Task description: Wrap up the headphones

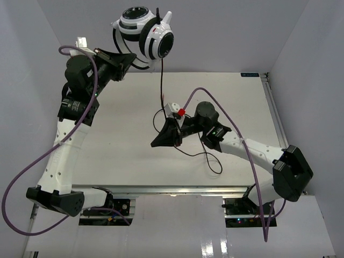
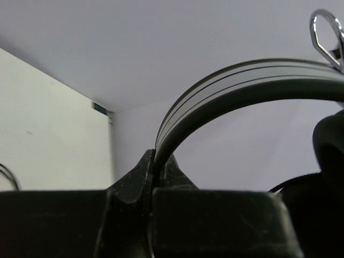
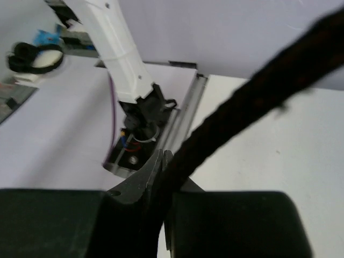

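The white-and-black headphones (image 1: pixel 148 35) hang in the air above the table's far edge. My left gripper (image 1: pixel 128 60) is shut on their headband (image 2: pixel 242 80), which arches up and to the right from the pinched jaws of the left gripper (image 2: pixel 156 161). The thin black cord (image 1: pixel 162 80) drops straight from the earcup to the table's middle. There my right gripper (image 1: pixel 156 141) is shut on it, well above the surface. Seen from the right wrist, the cord (image 3: pixel 258 91) runs up and to the right out of the right gripper (image 3: pixel 167 161). Beyond it, slack cord (image 1: pixel 212 164) loops on the table.
Purple arm cables arc beside the left arm (image 1: pixel 59 145) and over the right arm (image 1: pixel 226 110). A metal rail (image 1: pixel 274 113) borders the table's right side. White walls enclose the table. The left arm's base (image 3: pixel 134 107) shows in the right wrist view.
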You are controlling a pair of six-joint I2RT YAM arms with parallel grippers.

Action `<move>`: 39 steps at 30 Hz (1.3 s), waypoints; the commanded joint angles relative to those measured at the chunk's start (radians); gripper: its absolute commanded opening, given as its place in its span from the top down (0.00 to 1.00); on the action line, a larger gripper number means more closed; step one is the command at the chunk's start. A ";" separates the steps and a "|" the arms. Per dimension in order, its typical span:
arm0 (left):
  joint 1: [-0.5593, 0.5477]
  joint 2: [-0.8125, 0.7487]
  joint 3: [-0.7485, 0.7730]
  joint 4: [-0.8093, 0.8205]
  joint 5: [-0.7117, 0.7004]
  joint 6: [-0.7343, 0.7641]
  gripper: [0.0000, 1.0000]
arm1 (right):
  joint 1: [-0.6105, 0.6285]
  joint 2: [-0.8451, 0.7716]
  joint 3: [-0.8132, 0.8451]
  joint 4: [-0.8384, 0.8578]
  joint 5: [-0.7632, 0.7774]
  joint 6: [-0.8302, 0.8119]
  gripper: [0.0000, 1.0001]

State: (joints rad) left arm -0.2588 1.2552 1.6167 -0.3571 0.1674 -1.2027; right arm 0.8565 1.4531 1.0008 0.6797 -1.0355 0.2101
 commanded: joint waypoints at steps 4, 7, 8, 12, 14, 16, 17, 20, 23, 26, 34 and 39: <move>0.001 0.175 0.315 -0.252 -0.471 0.447 1.00 | 0.017 -0.106 0.209 -0.829 0.425 -0.589 0.92; -0.005 0.244 0.297 -0.288 -0.581 0.636 1.00 | 0.049 -0.087 0.310 -1.089 0.652 -0.747 0.92; -0.006 0.274 0.285 -0.302 -0.603 0.670 1.00 | 0.063 -0.082 0.343 -1.141 0.744 -0.779 0.92; -0.075 0.348 0.119 -0.292 -0.688 0.853 1.00 | 0.134 -0.081 0.375 -1.248 1.140 -0.971 0.92; -0.116 0.379 0.052 -0.286 -0.724 0.922 1.00 | 0.143 -0.083 0.376 -1.231 1.383 -1.070 0.92; -0.158 0.400 -0.027 -0.278 -0.742 0.996 1.00 | 0.137 -0.084 0.378 -1.187 1.586 -1.182 0.92; -0.175 0.404 -0.063 -0.273 -0.733 1.013 1.00 | 0.126 -0.086 0.392 -1.175 1.604 -1.208 0.92; -0.224 0.388 -0.138 -0.264 -0.678 1.026 1.00 | 0.095 -0.088 0.446 -1.140 1.608 -1.240 0.92; -0.253 0.307 -0.257 -0.254 -0.537 0.998 1.00 | 0.019 -0.063 0.499 -1.064 1.562 -1.235 0.92; -0.254 0.193 -0.333 -0.229 -0.360 0.962 1.00 | -0.098 -0.074 0.481 -0.985 1.396 -1.133 0.92; -0.255 0.018 -0.349 -0.156 0.179 0.833 1.00 | -0.390 -0.084 0.281 -0.854 0.676 -0.784 0.92; -0.255 -0.009 -0.281 -0.091 0.463 0.772 1.00 | -0.482 -0.024 0.256 -0.749 0.349 -0.590 0.92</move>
State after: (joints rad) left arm -0.5083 1.2816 1.2565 -0.5375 0.2475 -0.3514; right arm 0.4313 1.3956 1.2628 -0.2313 -0.3170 -0.6005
